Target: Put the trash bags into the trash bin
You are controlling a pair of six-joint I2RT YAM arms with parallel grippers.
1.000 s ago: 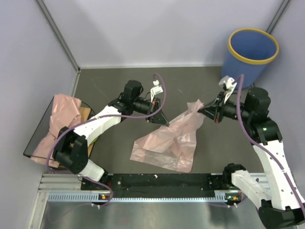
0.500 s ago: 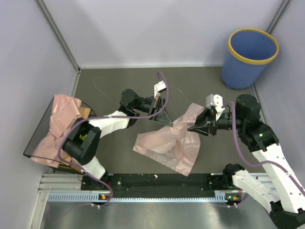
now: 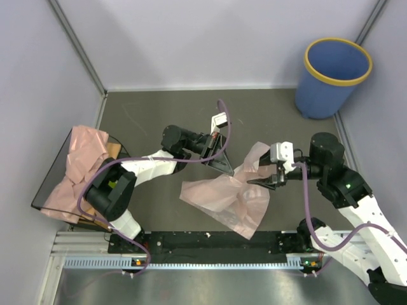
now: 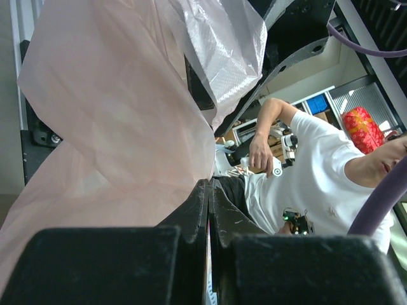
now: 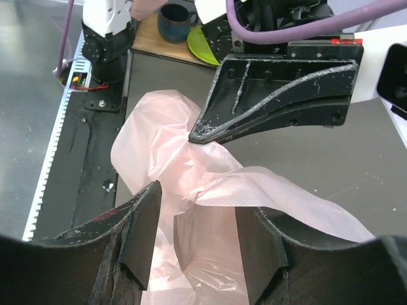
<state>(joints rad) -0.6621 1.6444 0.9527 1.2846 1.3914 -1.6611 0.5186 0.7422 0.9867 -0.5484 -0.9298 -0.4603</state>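
A pale pink trash bag [image 3: 222, 197] hangs crumpled above mid-table between both arms. My left gripper [image 3: 227, 170] is shut, its tip pinching the bag's upper fold; in the left wrist view the film [image 4: 114, 127] hangs right off the closed tip [image 4: 210, 184]. My right gripper [image 3: 254, 182] is open, pointing left at the bag. In the right wrist view the bag [image 5: 210, 190] bulges between my spread fingers [image 5: 197, 222], with the left gripper [image 5: 194, 136] just beyond. The blue, yellow-rimmed trash bin [image 3: 321, 95] stands upright at the far right corner. More pink trash bags [image 3: 79, 165] lie heaped at the left.
The heap rests on a dark tray [image 3: 48, 187] over the table's left edge. Grey walls close in the back and sides. A black rail [image 3: 216, 240] runs along the near edge. A green bowl [image 5: 203, 44] and dark mug [image 5: 175, 19] show behind the left arm.
My right gripper opened off the bag's top and swung down and left from near the bin. The left gripper moved right and stays shut at the bag's upper fold.
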